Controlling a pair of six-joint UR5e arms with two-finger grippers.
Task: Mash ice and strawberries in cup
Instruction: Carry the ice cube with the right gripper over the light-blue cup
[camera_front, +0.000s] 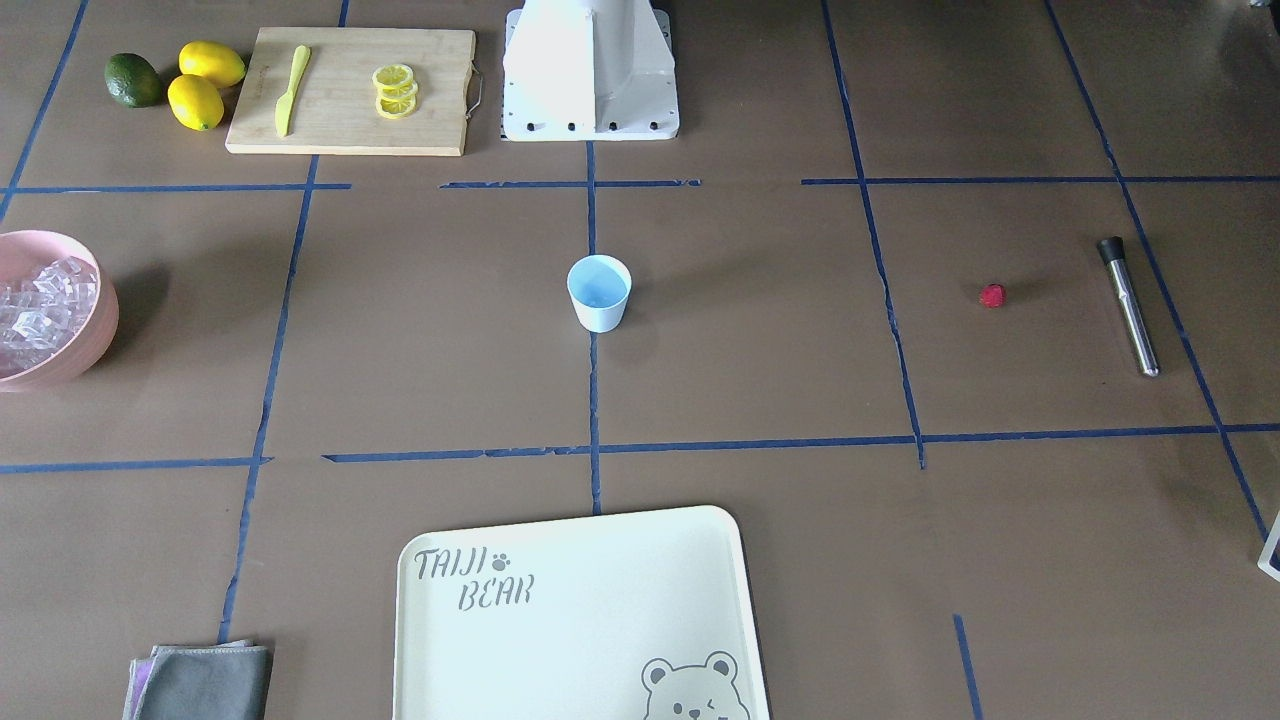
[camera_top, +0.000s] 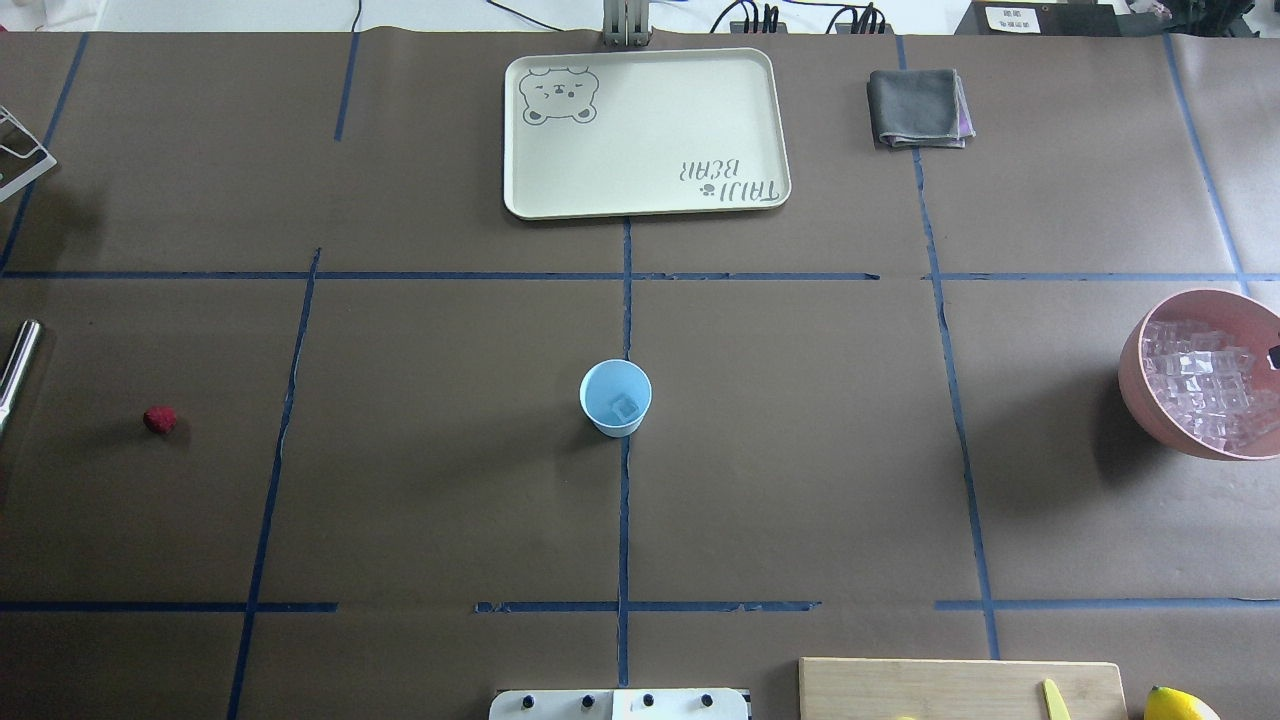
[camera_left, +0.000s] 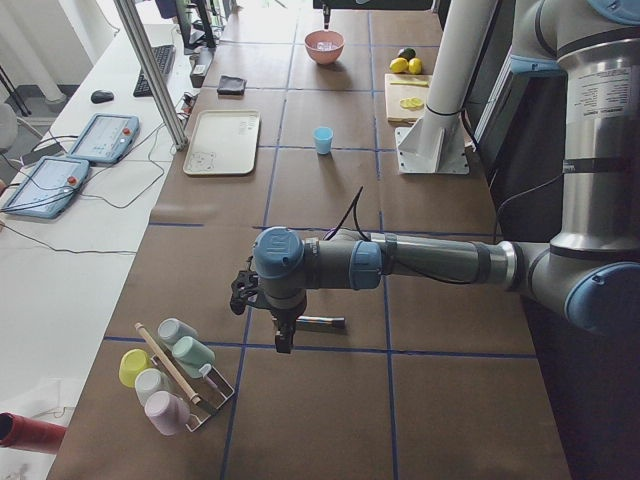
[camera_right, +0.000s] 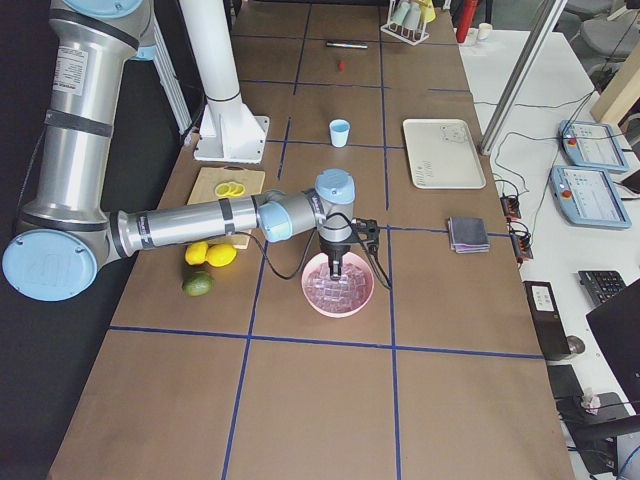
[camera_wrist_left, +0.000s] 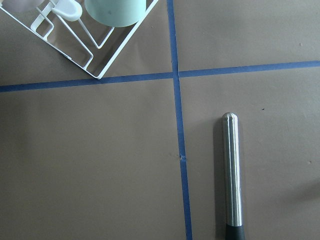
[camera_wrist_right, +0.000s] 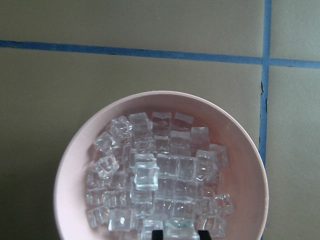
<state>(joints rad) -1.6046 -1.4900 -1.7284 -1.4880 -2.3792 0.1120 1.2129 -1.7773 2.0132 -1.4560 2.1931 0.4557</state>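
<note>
The cream bear tray (camera_front: 600, 560) lies nearest in the front-facing view, at the table's near edge. The cup (camera_front: 599, 292) stands mid-table, with the strawberry (camera_front: 992, 295) well apart from it and near the steel muddler (camera_front: 1130, 305). From overhead, one ice cube (camera_top: 626, 407) sits inside the cup, and the pink bowl (camera_top: 1135, 370) sits at the table's right edge. In the left side view the left gripper (camera_left: 283, 343) hangs over the muddler, but I cannot tell how its jaws stand. In the right side view the right gripper (camera_right: 337, 272) points down into the bowl. The left wrist view shows the muddler lying untouched. The right wrist view shows the ice (camera_wrist_right: 150, 175) and dark fingertips (camera_wrist_right: 157, 235) at the bottom edge. Whether they clamp a cube is unclear. My judgement: icing has begun, while the berry and the mashing remain.
</note>
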